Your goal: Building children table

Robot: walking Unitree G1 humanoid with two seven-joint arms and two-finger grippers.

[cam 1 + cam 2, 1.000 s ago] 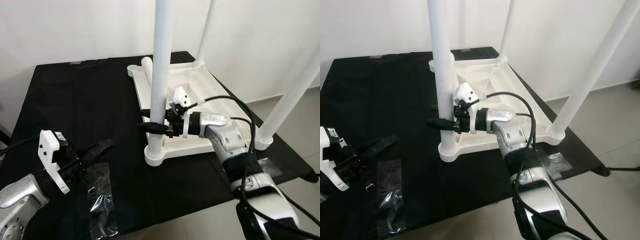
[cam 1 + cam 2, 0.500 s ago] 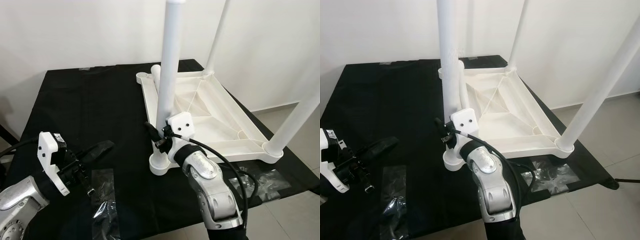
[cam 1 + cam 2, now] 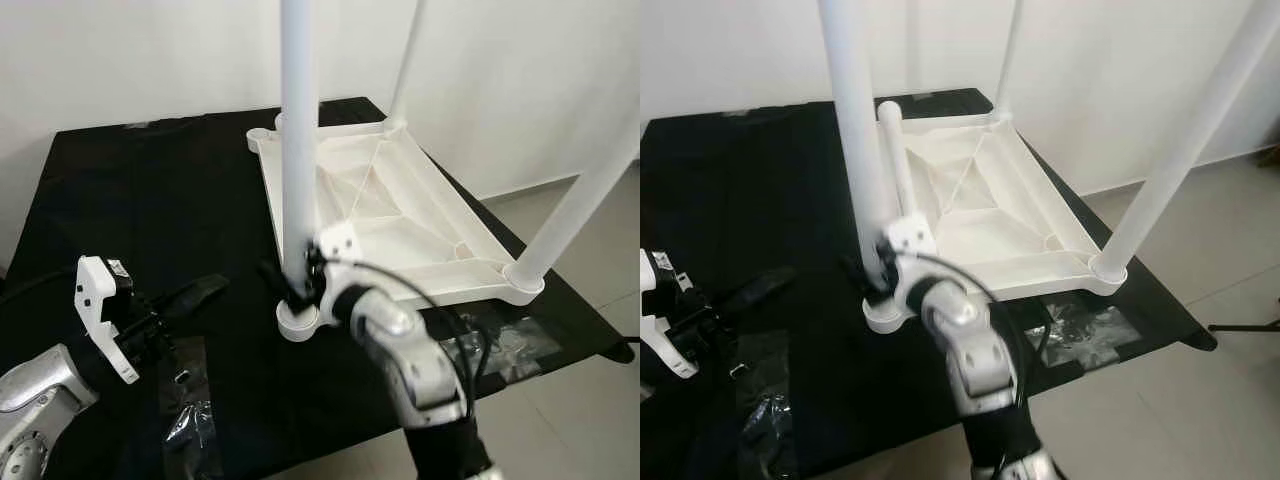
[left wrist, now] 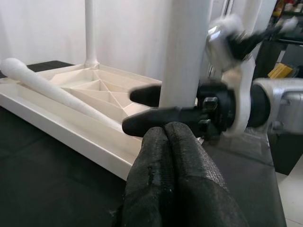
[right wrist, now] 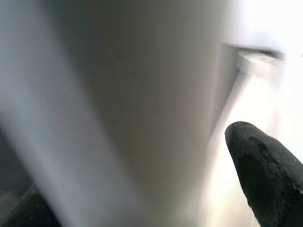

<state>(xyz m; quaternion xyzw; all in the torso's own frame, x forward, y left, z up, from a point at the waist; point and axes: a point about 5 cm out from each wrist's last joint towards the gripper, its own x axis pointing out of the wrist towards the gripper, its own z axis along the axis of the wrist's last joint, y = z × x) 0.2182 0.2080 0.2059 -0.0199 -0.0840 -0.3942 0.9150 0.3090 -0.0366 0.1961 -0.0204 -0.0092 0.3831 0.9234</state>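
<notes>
Tabletop: white plastic children's tabletop [image 3: 400, 215] lies upside down on a black cloth [image 3: 150, 200], toward 1 o'clock of the cloth.
Near leg: white leg [image 3: 298, 140] stands upright in the tabletop's near-left corner socket [image 3: 298, 320], about 6 o'clock of the tabletop.
Other legs: one upright leg [image 3: 580, 200] at the near-right corner, 4 o'clock; another [image 3: 408, 60] at the far corner, 12 o'clock.
Loose leg: a fourth leg [image 3: 898, 150] lies flat along the tabletop's left edge, just behind the near leg.
Right gripper: right gripper [image 3: 292, 283] is at the base of the near leg, low, just above the socket; fingers spread, one either side of the leg, seen in the left wrist view; contact with the leg cannot be told, blurred.
Left gripper: left gripper [image 3: 195, 292] hovers over the cloth at 9 o'clock of the near leg, apart from it; fingers [image 4: 175, 156] pressed together, pinching nothing.
Bags: clear plastic bags lie on the cloth, one [image 3: 190, 425] at 7 o'clock, one [image 3: 495, 345] at 5 o'clock by the cloth's edge.
</notes>
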